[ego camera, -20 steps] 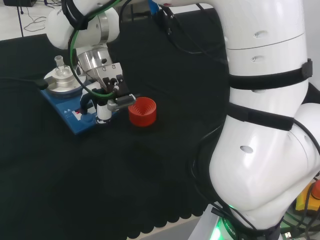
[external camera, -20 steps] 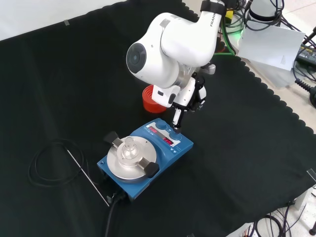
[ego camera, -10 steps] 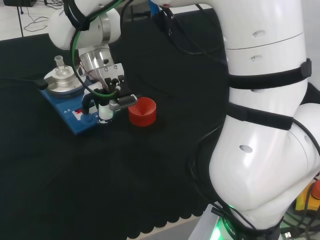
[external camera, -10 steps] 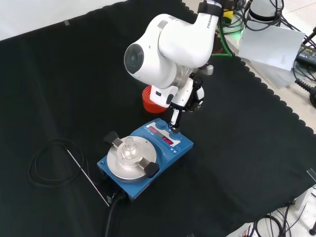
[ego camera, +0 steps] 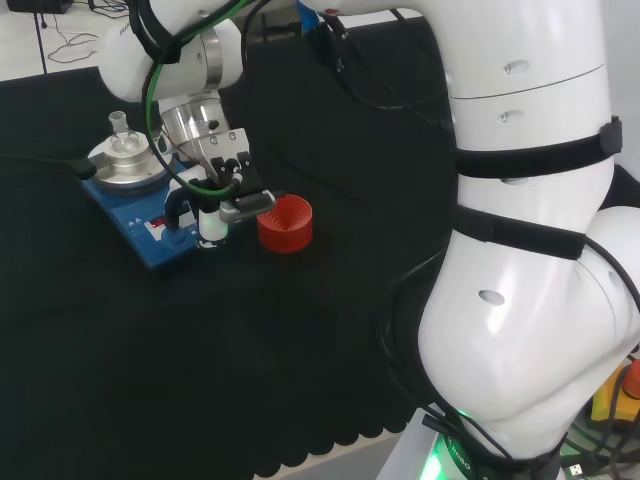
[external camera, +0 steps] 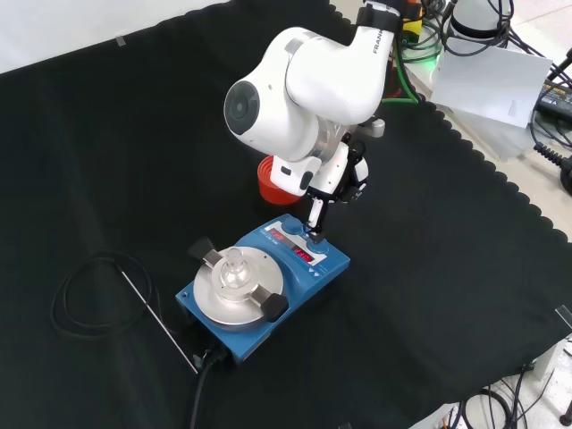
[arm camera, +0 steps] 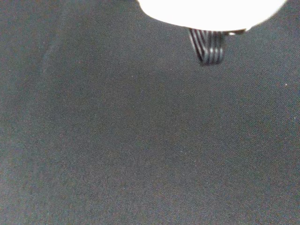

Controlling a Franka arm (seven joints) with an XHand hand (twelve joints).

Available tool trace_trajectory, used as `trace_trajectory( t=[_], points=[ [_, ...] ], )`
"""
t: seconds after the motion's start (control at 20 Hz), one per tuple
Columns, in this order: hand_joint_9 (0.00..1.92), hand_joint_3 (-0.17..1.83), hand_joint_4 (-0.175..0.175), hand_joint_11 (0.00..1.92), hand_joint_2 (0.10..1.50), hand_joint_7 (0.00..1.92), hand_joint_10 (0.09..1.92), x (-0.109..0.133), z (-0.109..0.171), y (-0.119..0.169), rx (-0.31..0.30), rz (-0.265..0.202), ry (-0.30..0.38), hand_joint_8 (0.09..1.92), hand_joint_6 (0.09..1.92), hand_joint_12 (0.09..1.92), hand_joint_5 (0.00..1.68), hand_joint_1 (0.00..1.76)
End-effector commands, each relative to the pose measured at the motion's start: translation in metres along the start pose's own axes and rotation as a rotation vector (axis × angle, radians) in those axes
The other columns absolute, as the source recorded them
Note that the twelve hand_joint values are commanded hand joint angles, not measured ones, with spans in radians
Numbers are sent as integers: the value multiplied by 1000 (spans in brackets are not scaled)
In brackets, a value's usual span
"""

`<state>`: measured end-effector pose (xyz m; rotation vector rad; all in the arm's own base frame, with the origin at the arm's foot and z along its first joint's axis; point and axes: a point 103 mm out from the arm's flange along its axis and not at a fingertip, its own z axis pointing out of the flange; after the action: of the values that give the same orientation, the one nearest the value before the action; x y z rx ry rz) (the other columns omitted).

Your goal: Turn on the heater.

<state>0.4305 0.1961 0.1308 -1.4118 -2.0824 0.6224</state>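
The two fingers [external camera: 315,217] of the hand [external camera: 335,179] point down at the blue heater [external camera: 264,288], their tips on or just above the control strip along the heater's front face; contact cannot be settled from these views. The fingers are nearly closed together, so the hand is in a poking pose and holds nothing.

The heater sits near the middle of the tabletop [external camera: 107,134], with a small glass flask [external camera: 233,266] clamped on its round metal plate [external camera: 223,295]. A red ribbed stand [ego camera: 285,222] rests on the cloth just beside the control end, close to the hand in the head view.

The step in hand appears to be pressing the power control. To do it well, the fingertips should come straight down onto the one control meant, not sliding across the strip, since neighbouring knobs and red displays sit close together. Keeping the fingers clear of the red stand would avoid nudging it. A short, square press should suffice, judged by the panel's response.
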Motion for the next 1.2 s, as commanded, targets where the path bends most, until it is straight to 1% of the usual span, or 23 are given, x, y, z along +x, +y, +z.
trace_trajectory(
  t=[0.05, 0.9, 1.05, 1.2],
  points=[
    [1722, 1196, -53, 1510, 621, 1672, 1821, 0, 0, 1, -2, -2, 0, 1764, 504, 1524, 318, 1510],
    [1727, 1203, -53, 1511, 618, 1676, 1806, -2, 8, 7, 22, 6, 0, 1754, 516, 1523, 322, 1510],
    [1728, 1203, -54, 1511, 618, 1676, 1804, -1, 4, 4, 11, 5, 3, 1750, 520, 1523, 324, 1510],
    [1729, 1204, -55, 1512, 618, 1678, 1802, 2, -9, -1, -13, 2, 2, 1747, 524, 1523, 326, 1510]
  ],
)
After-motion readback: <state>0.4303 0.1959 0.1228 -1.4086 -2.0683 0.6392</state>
